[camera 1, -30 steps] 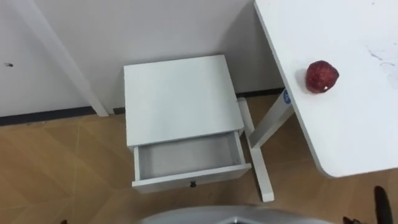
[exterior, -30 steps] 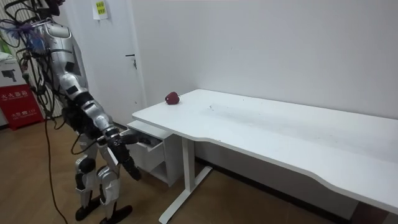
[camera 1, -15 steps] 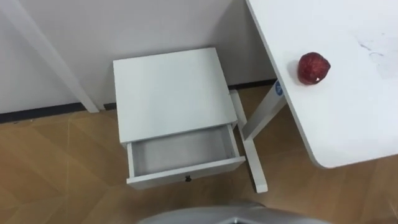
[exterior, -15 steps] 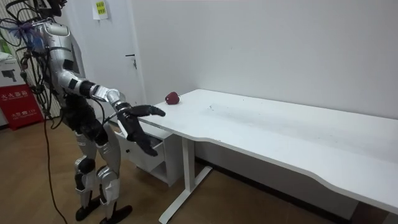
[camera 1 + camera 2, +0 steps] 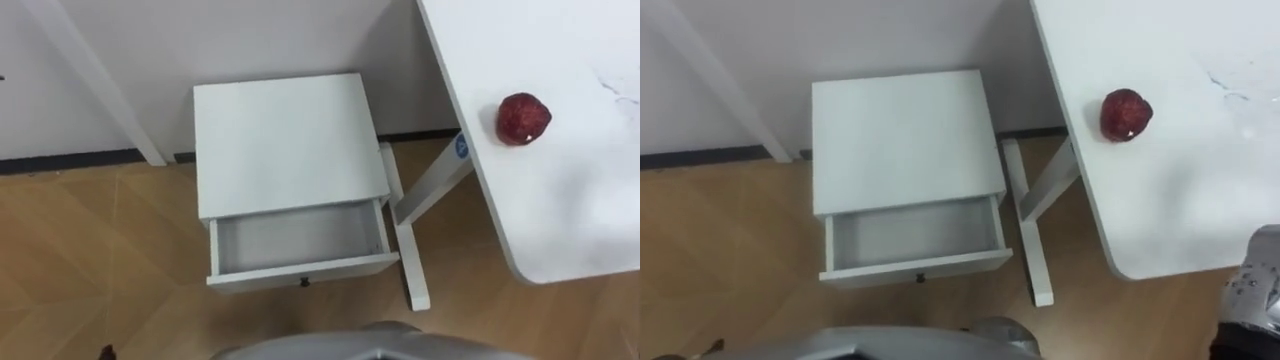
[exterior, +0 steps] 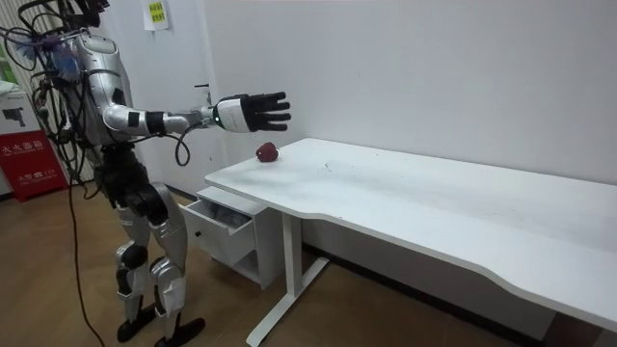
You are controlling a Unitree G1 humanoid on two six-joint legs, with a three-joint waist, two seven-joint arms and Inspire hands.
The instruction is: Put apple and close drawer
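Observation:
A dark red apple (image 5: 523,118) lies near the left end of the white table (image 5: 580,190). To the table's left a small white cabinet (image 5: 285,140) stands against the wall. Its drawer (image 5: 300,240) is pulled out and holds nothing. I stand in front of the cabinet. In the room view my right hand (image 6: 253,112) is held out at shoulder height, open with its fingers spread. It hangs in the air above the apple (image 6: 267,151), a little to the room view's left, and touches nothing. A tip of my left hand (image 5: 105,352) shows at the bottom edge.
The table's white leg and foot (image 5: 412,250) stand just right of the drawer. An upright white door frame is set in the wall left of the cabinet. Wooden floor (image 5: 100,260) lies open to the left. A door and a red sign (image 6: 34,159) are behind me.
My right arm has swung up from low beside the drawer to shoulder height, with the hand spread out towards the apple. The apple and the drawer have stayed put.

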